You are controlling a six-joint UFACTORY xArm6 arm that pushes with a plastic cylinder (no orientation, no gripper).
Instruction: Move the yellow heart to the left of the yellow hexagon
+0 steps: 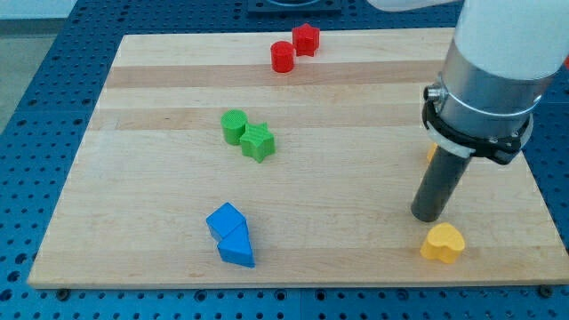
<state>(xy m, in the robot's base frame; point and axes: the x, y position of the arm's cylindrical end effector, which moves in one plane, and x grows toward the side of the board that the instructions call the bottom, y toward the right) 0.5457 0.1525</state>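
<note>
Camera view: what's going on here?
A single arm with a dark rod is working on a wooden board. My tip sits just above and to the view's left of the yellow heart, close to it; contact is hard to judge. An orange-yellow sliver peeks out behind the rod, possibly the hexagon. Green, red and blue block pairs lie apart from my tip.
</note>
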